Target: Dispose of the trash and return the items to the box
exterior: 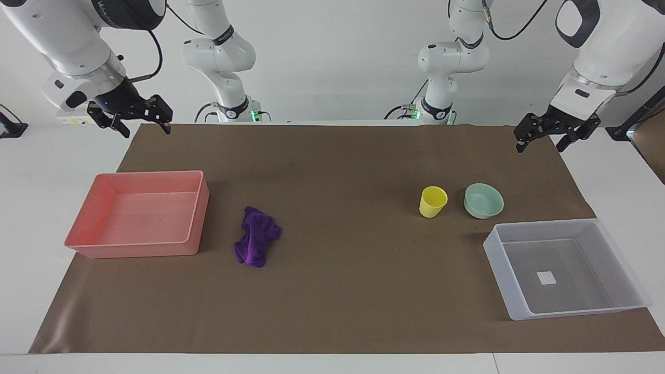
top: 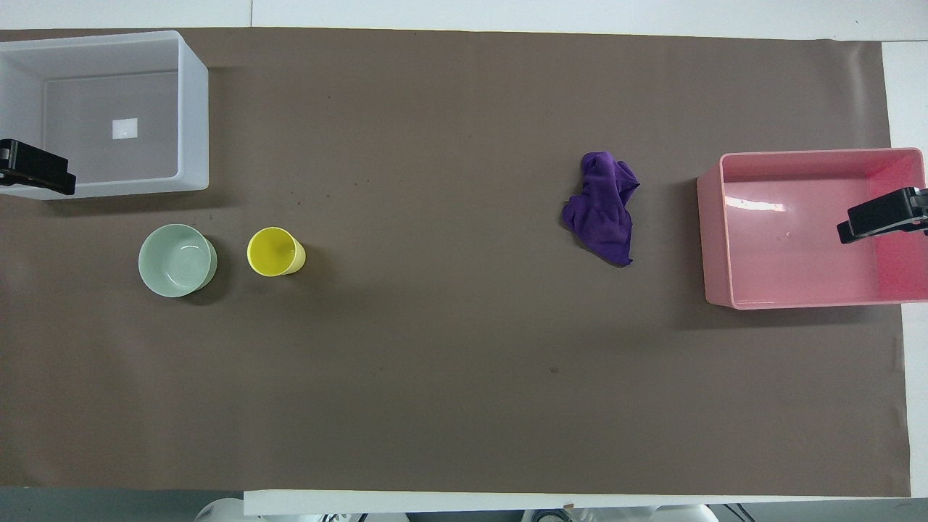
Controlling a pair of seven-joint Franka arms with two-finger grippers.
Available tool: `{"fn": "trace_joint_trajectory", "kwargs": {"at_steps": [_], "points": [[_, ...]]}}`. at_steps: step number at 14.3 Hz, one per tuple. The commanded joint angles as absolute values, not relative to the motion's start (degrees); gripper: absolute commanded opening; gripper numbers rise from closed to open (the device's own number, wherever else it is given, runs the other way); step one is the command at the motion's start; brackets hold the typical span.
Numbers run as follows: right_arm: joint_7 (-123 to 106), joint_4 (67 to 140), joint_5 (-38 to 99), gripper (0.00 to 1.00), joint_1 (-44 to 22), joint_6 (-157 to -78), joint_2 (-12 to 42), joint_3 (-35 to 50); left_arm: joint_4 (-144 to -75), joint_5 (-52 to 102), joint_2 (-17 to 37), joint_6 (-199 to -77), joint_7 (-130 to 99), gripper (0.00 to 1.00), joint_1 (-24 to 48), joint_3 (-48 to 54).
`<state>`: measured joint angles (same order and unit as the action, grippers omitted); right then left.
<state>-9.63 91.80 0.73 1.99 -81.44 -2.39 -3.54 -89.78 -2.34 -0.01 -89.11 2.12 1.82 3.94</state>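
The purple rag (exterior: 255,244) (top: 603,206) lies crumpled on the brown mat beside the pink tray. The yellow cup (exterior: 433,201) (top: 273,251) stands upright next to the mint-green bowl (exterior: 483,200) (top: 177,259). Both are a little nearer to the robots than the translucent box (exterior: 501,259) (top: 194,123), which holds nothing but its white sticker. My right gripper (exterior: 146,129) hangs open and empty, high at the right arm's end of the table. My left gripper (exterior: 540,146) hangs open and empty, high at the left arm's end. Neither touches anything.
The pink tray (exterior: 193,218) (top: 714,239) stands with nothing in it at the right arm's end of the mat. The brown mat (exterior: 343,291) covers most of the white table. In the overhead view one left finger (top: 36,172) shows over the box and one right finger (top: 881,216) over the pink tray.
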Motion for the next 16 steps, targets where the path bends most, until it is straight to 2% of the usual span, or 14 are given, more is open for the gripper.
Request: {"fn": "trace_joint_trajectory", "kwargs": {"at_steps": [1,8,9,11,14,16], "points": [[-9.49,93.34,1.05,1.0,2.46,-83.14,-3.6,-3.25,-91.67,-3.25,-1.67,-88.42,2.9,1.0,1.93,3.87],[-9.49,93.51,1.05,1.0,2.02,-83.67,-3.69,-3.16,-94.65,-2.99,-3.24,-88.59,2.37,1.0,1.23,3.6],[-9.58,94.56,1.05,1.0,1.93,-86.72,-3.69,-3.08,-96.22,-2.99,-3.95,-89.29,2.29,1.0,1.14,3.52],[-9.49,97.37,1.14,1.0,1.41,-91.48,-3.34,-2.55,-103.93,-2.99,-7.36,-95.5,2.2,1.0,1.06,3.34],[-4.51,98.69,1.23,1.0,-4.99,-97.62,0.96,-2.55,-116.59,-2.99,-13.08,-106.14,2.29,1.0,-1.49,3.43],[-2.12,101.41,1.23,1.0,-8.16,-104.73,3.59,-2.55,-122.84,-2.99,-13.89,-111.59,2.02,1.0,-2.98,3.43]]}}
